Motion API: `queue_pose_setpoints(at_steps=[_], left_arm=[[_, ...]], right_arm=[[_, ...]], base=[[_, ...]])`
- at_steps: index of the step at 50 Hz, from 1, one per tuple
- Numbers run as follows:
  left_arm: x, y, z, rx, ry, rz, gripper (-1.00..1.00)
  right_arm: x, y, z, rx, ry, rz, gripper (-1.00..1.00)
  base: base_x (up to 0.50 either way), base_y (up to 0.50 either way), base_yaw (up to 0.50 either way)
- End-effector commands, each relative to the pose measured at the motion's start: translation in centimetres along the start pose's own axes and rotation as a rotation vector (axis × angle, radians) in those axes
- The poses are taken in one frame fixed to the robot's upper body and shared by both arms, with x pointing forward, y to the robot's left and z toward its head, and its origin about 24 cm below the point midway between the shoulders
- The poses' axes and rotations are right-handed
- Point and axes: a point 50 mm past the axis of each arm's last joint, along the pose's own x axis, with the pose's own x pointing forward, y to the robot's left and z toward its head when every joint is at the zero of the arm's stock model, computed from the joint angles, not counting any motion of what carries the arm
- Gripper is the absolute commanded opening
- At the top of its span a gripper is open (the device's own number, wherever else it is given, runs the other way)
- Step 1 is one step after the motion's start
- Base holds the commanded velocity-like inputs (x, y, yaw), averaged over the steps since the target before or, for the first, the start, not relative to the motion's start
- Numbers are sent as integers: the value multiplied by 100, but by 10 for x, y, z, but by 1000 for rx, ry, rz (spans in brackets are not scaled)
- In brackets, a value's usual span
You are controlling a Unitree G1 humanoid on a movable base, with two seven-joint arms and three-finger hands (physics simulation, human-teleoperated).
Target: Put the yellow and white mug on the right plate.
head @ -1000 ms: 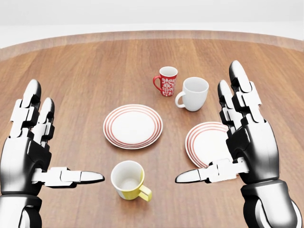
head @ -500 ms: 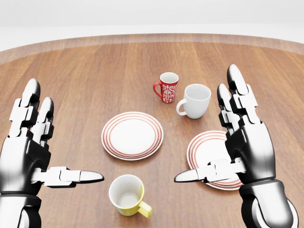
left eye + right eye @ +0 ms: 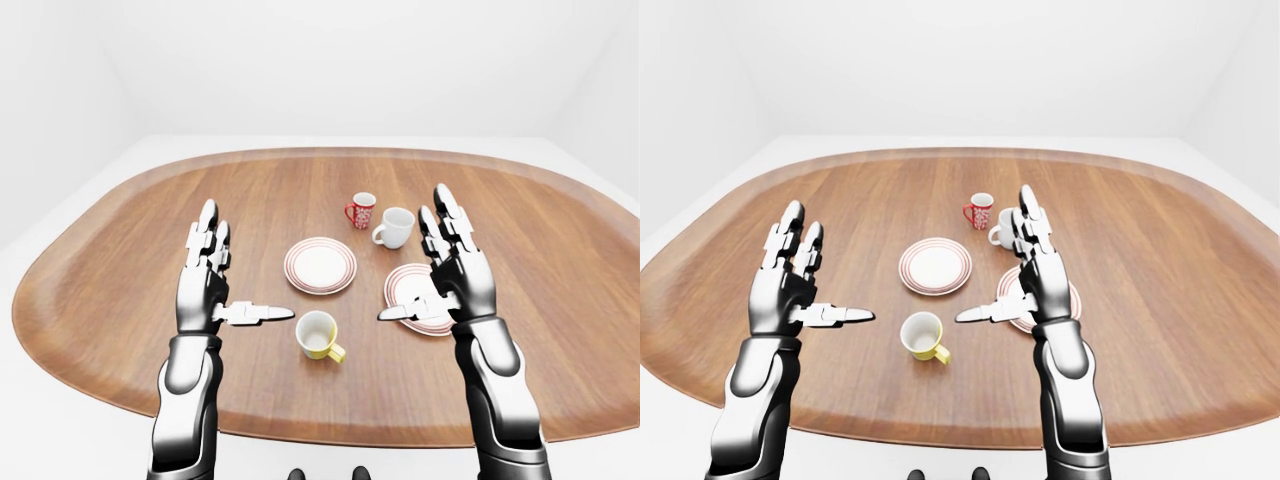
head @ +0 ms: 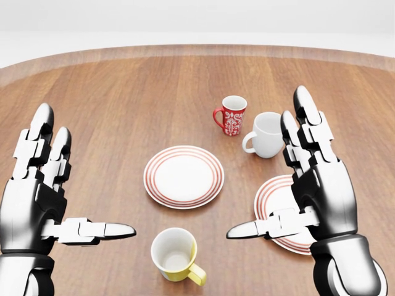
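The yellow and white mug (image 4: 174, 254) stands upright on the wooden table (image 4: 111, 92), low in the head view, its handle pointing to the lower right. It sits between my two hands and touches neither. My left hand (image 4: 91, 179) is open at the left, thumb pointing toward the mug. On the right, my open right hand (image 4: 264, 168) hovers over the right plate (image 4: 271, 203), a white plate with red rings. The hand hides that plate's right half.
A second red-ringed plate (image 4: 184, 176) lies above the mug. Beyond it stand a red patterned mug (image 4: 233, 115) and a plain white mug (image 4: 266, 134), close to my right fingertips. The table's near edge (image 3: 380, 435) runs along the bottom of the left-eye view.
The whole picture has shifted: mugs and plates slid down and then right in the head view, so the camera moved. Both hands keep their open pose and place in the picture.
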Motion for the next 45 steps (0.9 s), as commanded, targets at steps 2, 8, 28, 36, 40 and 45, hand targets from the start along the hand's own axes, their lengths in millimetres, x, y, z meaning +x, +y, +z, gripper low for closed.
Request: queue_pose_setpoints(at_steps=[2,8,28,36,40,45], left_arm=[[0,-1,0,0,2,-2,98],[0,0,-1,-1,4,-1,98],[5,8,5,1,-27,18,98],[6,11,10,5,-46,24,98],[7,13,9,5,-46,29,98],[9,16,13,4,-63,36,98]], right_arm=[[-3,2,5,14,-21,29,100],[-3,3,5,10,-18,37,100],[13,-1,-1,-59,2,50,100],[24,-7,-20,-143,93,87,100],[26,-8,-29,-175,136,99,100],[30,-9,-35,-209,167,110,100]], base=[[50,3,0],[50,3,0],[5,0,0],[0,0,0],[0,0,0],[0,0,0]])
